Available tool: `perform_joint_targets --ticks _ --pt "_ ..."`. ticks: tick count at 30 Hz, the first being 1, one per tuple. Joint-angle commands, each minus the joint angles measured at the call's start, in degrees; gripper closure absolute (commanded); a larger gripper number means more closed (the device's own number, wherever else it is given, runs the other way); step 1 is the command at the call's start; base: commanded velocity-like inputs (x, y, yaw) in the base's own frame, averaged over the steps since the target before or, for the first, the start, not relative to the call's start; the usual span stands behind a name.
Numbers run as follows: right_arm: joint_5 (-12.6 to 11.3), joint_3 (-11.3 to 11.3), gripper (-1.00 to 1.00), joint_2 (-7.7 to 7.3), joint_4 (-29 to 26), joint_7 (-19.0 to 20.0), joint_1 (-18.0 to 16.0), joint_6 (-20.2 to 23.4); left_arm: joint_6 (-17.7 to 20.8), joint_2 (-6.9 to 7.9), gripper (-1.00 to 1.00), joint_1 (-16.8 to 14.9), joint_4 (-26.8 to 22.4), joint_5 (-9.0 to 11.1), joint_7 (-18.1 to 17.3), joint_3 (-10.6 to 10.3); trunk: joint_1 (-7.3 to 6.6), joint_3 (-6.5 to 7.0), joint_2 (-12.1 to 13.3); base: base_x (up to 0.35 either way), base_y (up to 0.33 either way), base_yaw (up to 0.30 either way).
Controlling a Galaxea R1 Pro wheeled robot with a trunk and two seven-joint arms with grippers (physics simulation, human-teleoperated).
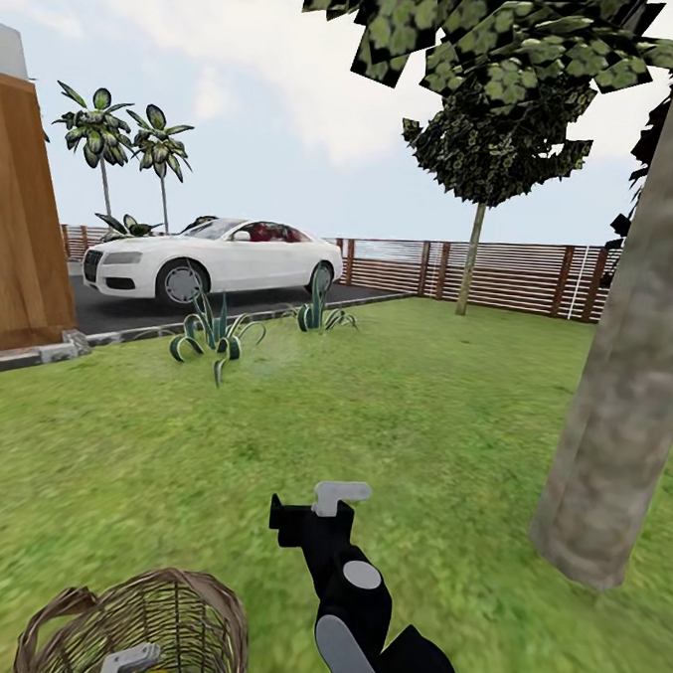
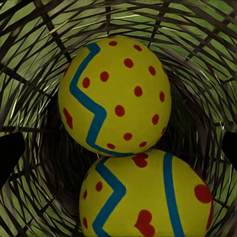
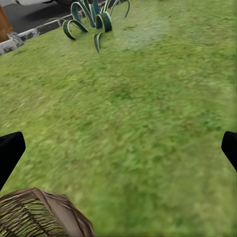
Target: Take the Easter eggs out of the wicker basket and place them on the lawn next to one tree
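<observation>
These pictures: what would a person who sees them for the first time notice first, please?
Most striking are two yellow Easter eggs with blue zigzags and red marks, lying touching inside the wicker basket, close before the left gripper. In the head view, a thick grey-brown tree rises at the right of the lawn. A white car stands on the dark driveway behind.

No legible text, labels, brands, numbers or signs on anything in view.

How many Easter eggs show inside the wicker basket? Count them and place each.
2: one egg lies deeper in the wicker basket, another egg touches it nearer the camera. A third may be hidden.
</observation>
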Motion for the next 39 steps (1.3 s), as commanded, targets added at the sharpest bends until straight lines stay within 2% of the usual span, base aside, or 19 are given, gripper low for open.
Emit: perform_joint_targets --ticks 1,12,31,39 --pt "-0.38 0.07 -1.0 0.0 -0.06 -0.49 -0.06 0.17 0.26 0.06 -1.0 -0.01 -0.1 0.54 -0.04 -0.47 -0.01 -0.07 -0.03 0.0 0.0 0.0" --pt "-0.38 0.07 -1.0 0.06 -0.06 -0.49 -0.1 0.17 0.25 0.1 -1.0 -0.01 -0.16 0.54 -0.09 -0.47 -0.01 -0.32 -0.03 0.0 0.0 0.0" --pt "-0.38 0.07 -1.0 0.08 -0.06 -0.49 -0.13 0.17 1.04 0.5 -1.0 -0.26 -0.33 0.54 -0.09 -0.47 -0.01 -1.89 -0.03 0.0 0.0 0.0" --pt "-0.38 0.07 -1.0 0.02 -0.06 -0.48 -0.11 0.17 2.65 0.59 -1.0 -0.73 -1.74 0.59 -0.09 -0.47 -0.01 -2.58 -0.03 0.0 0.0 0.0"
